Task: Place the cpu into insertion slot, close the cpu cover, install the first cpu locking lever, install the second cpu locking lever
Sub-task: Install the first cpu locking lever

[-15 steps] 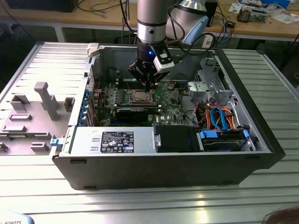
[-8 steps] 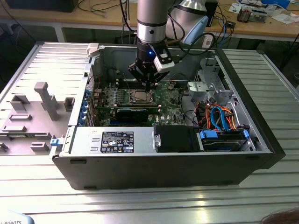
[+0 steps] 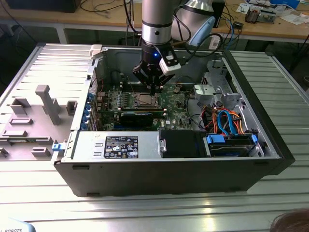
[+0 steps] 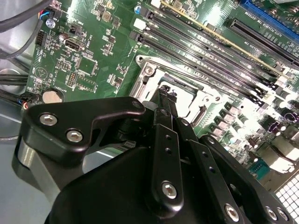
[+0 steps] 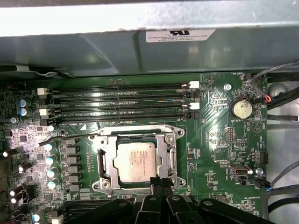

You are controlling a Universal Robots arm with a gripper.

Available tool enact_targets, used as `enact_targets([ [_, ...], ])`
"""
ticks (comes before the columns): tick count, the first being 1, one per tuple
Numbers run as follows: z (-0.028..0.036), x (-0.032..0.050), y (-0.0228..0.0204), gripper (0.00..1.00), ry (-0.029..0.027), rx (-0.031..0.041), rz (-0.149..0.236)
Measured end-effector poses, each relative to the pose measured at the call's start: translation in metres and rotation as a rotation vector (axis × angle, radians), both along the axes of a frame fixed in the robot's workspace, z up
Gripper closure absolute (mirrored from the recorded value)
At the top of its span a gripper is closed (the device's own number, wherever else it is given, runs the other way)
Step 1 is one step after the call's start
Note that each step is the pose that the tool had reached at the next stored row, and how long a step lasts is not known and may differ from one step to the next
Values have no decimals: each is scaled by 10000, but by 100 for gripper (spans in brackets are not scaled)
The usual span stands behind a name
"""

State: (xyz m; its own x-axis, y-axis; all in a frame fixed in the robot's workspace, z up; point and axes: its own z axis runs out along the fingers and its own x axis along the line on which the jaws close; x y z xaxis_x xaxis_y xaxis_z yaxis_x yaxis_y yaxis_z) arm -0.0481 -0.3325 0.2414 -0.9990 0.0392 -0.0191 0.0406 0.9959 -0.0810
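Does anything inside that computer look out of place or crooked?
Mostly tidy: the cpu lies flat, framed by the cpu cover. One thin wire lever beside it sticks out over the motherboard, seemingly unlatched.

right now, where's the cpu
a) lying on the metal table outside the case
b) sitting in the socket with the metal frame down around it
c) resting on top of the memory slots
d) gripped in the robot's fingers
b: in the first wrist view the cpu lies flat in the insertion slot, the cpu cover is down around it, and the gripper sits at the frame's edge.
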Motion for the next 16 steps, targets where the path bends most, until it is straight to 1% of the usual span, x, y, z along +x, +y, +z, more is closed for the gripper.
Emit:
enact_targets([
  [16, 0, 0, 0, 89, 1, 0, 352],
])
